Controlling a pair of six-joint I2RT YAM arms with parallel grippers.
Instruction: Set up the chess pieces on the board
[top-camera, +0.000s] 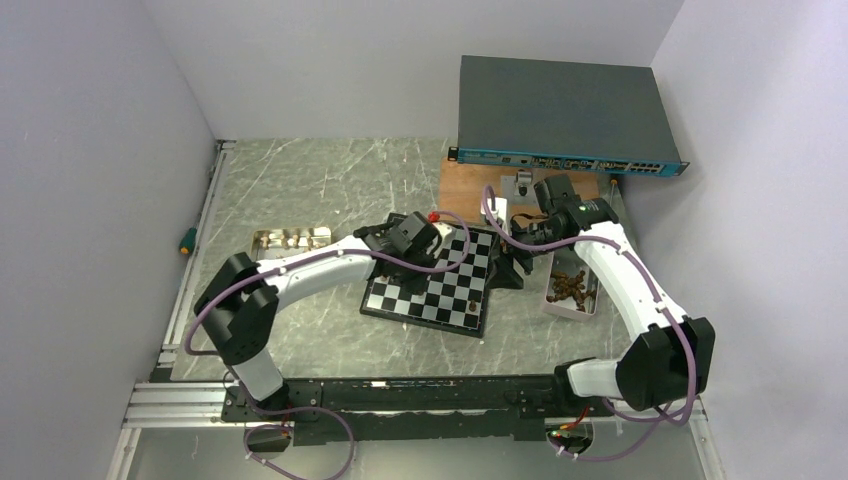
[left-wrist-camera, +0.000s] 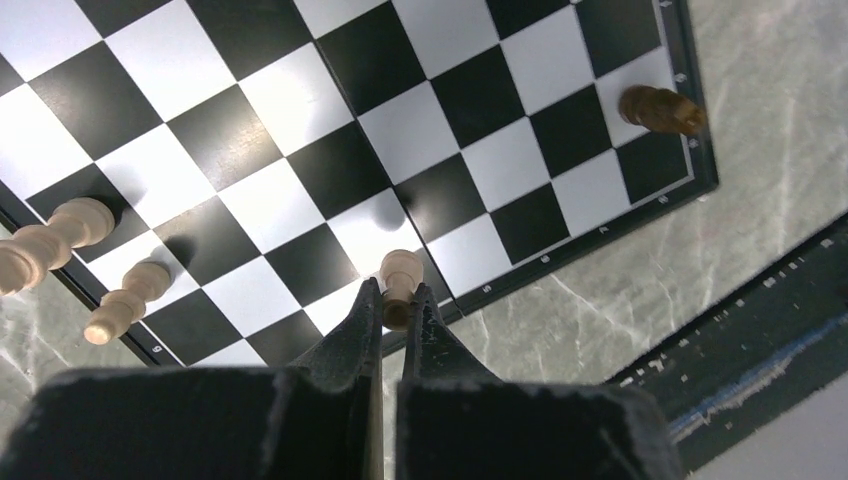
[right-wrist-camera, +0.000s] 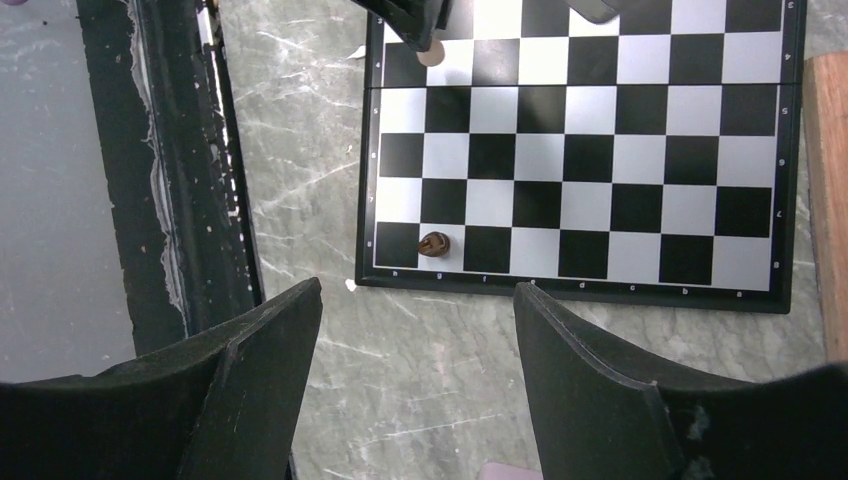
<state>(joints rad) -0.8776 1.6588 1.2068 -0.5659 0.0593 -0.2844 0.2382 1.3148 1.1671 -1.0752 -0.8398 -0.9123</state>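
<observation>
tan wood pawn (left-wrist-camera: 402, 268) pinched in the left hand (left-wrist-camera: 395, 295), which is squeezed nearly together around it, hanging over the near edge rows of the chessboard (left-wrist-camera: 420, 130). there's a soft shadow on a white square just ahead of it, so my guess is it's not set down yet, though i can't tell for sure if the base touches. so the step in hand looks like placing a light pawn, very early in the setup. only two other light ones show on the board, a taller light piece (left-wrist-camera: 60, 235) and a shorter light piece (left-wrist-camera: 128, 298) side by side at the left edge, plus one dark piece (left-wrist-camera: 660, 108) alone on a white square one along from a corner.

next move, i'd say: line the pawn up over the middle of its square, lower it straight, spread the hand and lift off without tipping it. the base is small and round, so it could wobble if let go tilted.

right hand (right-wrist-camera: 418, 290) is spread wide and holds nothing, hovering over the grey marble-look worktop (right-wrist-camera: 300, 150) just off the board's edge. probably it goes next for the dark chessmen (top-camera: 570, 285) heaped in the pale tray (top-camera: 565, 311) beside the board. what look like light chessmen (top-camera: 295, 238) sit in a shiny metal tray (top-camera: 258, 240) on the other side.

board is flat and glossy, black and silvery-white checks, thin dark border. pieces are turned wood, smooth, knob on top.
</observation>
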